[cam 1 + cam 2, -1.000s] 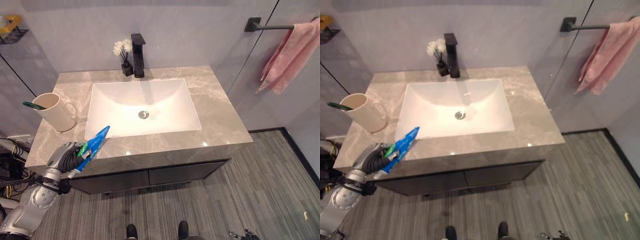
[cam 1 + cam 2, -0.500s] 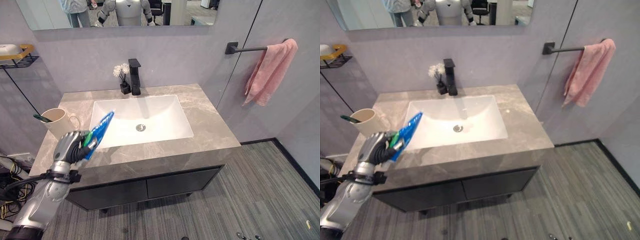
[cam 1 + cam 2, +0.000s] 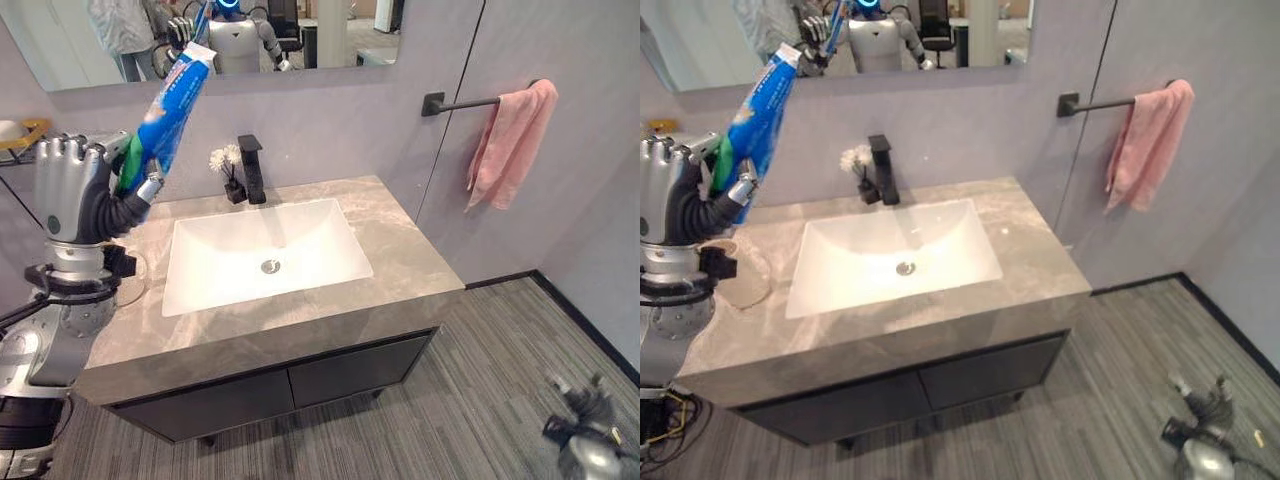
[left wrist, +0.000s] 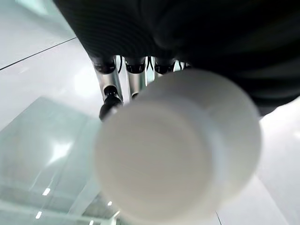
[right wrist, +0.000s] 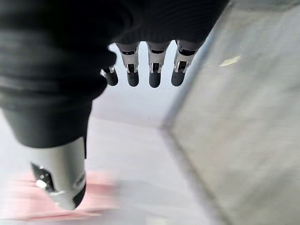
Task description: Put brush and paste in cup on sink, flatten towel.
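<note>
My left hand (image 3: 72,190) is raised high above the left end of the counter, shut on a blue toothpaste tube (image 3: 170,98) that stands nearly upright. The tube's white cap (image 4: 173,145) shows large in the left wrist view, with the fingers (image 4: 108,89) curled behind it. The cream cup (image 3: 748,280) stands on the counter's left end, partly hidden behind that arm. A pink towel (image 3: 510,140) hangs bunched on a black wall bar at the right. My right hand (image 3: 1200,440) hangs low over the floor at the lower right, fingers (image 5: 154,70) relaxed and holding nothing.
A white basin (image 3: 260,250) is set in the grey marble counter (image 3: 400,260), with a black faucet (image 3: 252,170) and a small flower vase (image 3: 225,172) behind it. A mirror (image 3: 300,25) hangs above. A small wall shelf (image 3: 18,135) is at far left.
The camera has tilted up. My left hand lifted the tube from the counter's front edge to well above its left end. The right hand has come into view at lower right.
</note>
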You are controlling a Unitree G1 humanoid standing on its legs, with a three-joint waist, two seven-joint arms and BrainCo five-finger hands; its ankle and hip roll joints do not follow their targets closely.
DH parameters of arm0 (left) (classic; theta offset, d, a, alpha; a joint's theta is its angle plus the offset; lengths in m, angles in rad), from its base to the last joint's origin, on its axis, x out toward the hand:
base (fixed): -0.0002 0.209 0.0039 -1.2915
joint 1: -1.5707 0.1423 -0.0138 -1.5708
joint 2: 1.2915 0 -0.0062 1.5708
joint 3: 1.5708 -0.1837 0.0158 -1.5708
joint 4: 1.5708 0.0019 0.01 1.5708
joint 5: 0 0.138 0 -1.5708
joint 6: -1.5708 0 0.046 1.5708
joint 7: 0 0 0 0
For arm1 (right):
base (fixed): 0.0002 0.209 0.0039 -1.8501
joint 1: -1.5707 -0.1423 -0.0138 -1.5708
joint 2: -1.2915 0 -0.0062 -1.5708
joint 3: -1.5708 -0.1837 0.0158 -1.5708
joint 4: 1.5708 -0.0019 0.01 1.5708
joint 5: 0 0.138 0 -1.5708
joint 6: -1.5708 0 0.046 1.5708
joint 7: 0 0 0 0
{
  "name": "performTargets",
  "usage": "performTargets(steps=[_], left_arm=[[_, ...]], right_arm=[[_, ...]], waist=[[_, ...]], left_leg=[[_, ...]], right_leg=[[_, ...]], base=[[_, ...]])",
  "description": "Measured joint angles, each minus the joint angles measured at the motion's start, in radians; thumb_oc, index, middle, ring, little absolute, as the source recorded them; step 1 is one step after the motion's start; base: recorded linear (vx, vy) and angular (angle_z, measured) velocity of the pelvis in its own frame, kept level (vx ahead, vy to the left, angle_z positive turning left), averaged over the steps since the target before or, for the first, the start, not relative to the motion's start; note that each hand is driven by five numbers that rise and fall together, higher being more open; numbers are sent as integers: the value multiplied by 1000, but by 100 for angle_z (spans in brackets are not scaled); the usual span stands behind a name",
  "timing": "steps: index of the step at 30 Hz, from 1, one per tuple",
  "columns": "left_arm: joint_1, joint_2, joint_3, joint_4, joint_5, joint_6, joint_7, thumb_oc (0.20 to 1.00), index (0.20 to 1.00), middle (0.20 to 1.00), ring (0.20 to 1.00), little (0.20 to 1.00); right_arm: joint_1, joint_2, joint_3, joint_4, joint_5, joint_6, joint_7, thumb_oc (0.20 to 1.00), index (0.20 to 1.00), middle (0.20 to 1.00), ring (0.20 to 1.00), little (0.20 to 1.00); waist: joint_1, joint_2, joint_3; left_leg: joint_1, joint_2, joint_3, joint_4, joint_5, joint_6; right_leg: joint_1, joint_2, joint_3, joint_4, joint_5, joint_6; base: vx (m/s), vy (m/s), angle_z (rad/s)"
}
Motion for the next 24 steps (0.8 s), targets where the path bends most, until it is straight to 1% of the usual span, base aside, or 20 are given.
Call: performTargets(steps=[1,3,5,6,7,8,9,12,13,15,16,18,19,20,22,23,24], left_arm=[[-3,3,1,-5,2,-1,3,200,200,200,200,200],[-4,31,2,-4,29,2,3,200,200,200,200,200],[-27,77,-1,-1,52,0,1,200,200,200,200,200],[-74,85,-7,1,68,1,1,200,200,200,200,200],[-93,86,-10,-2,69,-2,1,200,200,200,200,200],[-106,89,-14,-3,69,-2,2,200,200,200,200,200],[-160,106,-52,5,69,1,0,200,200,200,200,200],[-261,110,-149,3,67,-4,-5,200,200,200,200,200],[-280,109,-176,-4,67,-10,-8,200,200,200,200,200],[-289,108,-205,-6,67,-9,-9,200,200,200,200,200],[-295,98,-228,-3,65,-7,-15,200,200,200,200,200],[-312,98,-265,-2,66,-7,-20,200,200,200,200,200],[-317,99,-277,-5,66,-8,-20,200,200,200,200,200],[-320,98,-282,-7,65,-6,-20,200,200,200,200,200],[-321,96,-284,-7,65,-1,-20,200,200,200,200,200],[-328,94,-291,-7,65,-1,-20,200,200,200,200,200],[-337,93,-299,-8,65,-1,-20,200,200,200,200,200]], right_arm=[[-12,-1,-11,-44,1,3,-19,1000,1000,1000,1000,1000],[-10,-1,-31,-203,-3,-2,-47,1000,1000,1000,1000,1000],[-29,-24,-25,-363,-76,-14,-75,1000,1000,1000,1000,1000],[-95,-23,2,-477,-86,-40,-75,1000,1000,1000,1000,1000],[-126,-24,20,-505,-86,-59,-68,1000,1000,1000,1000,1000],[-157,-24,49,-518,-71,-69,-57,1000,1000,1000,1000,1000],[-233,-27,121,-543,-15,-75,-38,1000,1000,1000,1000,1000],[-356,-20,303,-596,115,-88,64,1000,1000,1000,1000,1000],[-388,-15,346,-604,141,-88,103,1000,1000,1000,1000,1000],[-434,-11,413,-600,197,-88,127,1000,1000,1000,1000,1000],[-515,28,498,-593,274,-87,129,1000,1000,1000,1000,1000],[-594,85,567,-595,324,-87,146,1000,1000,1000,1000,1000],[-621,99,588,-597,332,-87,164,1000,1000,1000,1000,1000],[-639,117,603,-604,352,-88,173,1000,1000,1000,1000,1000],[-690,165,630,-604,400,-91,171,1000,1000,1000,1000,1000],[-741,192,686,-603,440,-94,189,1000,1000,1000,1000,1000],[-766,196,722,-602,446,-93,201,1000,1000,1000,1000,1000]], waist=[[-1,0,-1],[-5,8,0],[-9,12,-3],[-12,16,-5],[-20,16,-7],[-18,16,-7],[-19,16,-7],[-12,19,-9],[-3,21,-8],[11,22,-8],[13,23,-8],[15,24,-8],[20,23,-8],[37,23,-7],[43,23,-7],[46,22,-6],[54,20,-5]], left_leg=[[2,0,0,0,0,0],[1,-2,1,0,0,1],[-1,-2,3,0,-1,1],[0,-1,4,0,0,1],[-1,-1,4,0,-1,1],[-1,-2,4,0,0,1],[-1,-1,7,0,0,1],[-2,0,15,4,0,1],[-2,0,17,4,0,1],[-1,1,20,5,0,0],[-1,2,23,5,1,0],[-1,3,25,5,1,0],[-1,3,25,5,1,0],[-1,2,24,5,1,0],[-1,2,25,5,1,0],[-1,3,25,5,1,0],[-1,3,25,5,1,0]], right_leg=[[2,0,0,0,0,0],[0,-1,2,0,0,0],[-2,-2,2,0,0,1],[-2,-1,4,0,0,1],[-3,-1,5,0,0,1],[-3,-1,4,1,1,0],[-6,0,7,0,5,-4],[-11,2,13,7,9,-8],[-12,2,14,7,9,-8],[-12,2,17,8,9,-8],[-14,4,20,8,11,-10],[-16,6,22,8,14,-12],[-16,6,22,8,14,-11],[-15,4,21,8,14,-11],[-16,4,22,8,14,-11],[-16,5,22,8,13,-11],[-16,5,22,8,13,-11]], base=[[0,0,0],[0,0,0],[0,0,0],[-38,0,-3],[0,0,0],[-46,-7,-3],[-21,-6,-4],[-18,-5,-7],[10,-2,-7],[0,-7,-5],[-16,-7,-5],[0,0,-2],[0,0,0],[0,0,0],[0,0,0],[0,0,0],[0,0,0]])
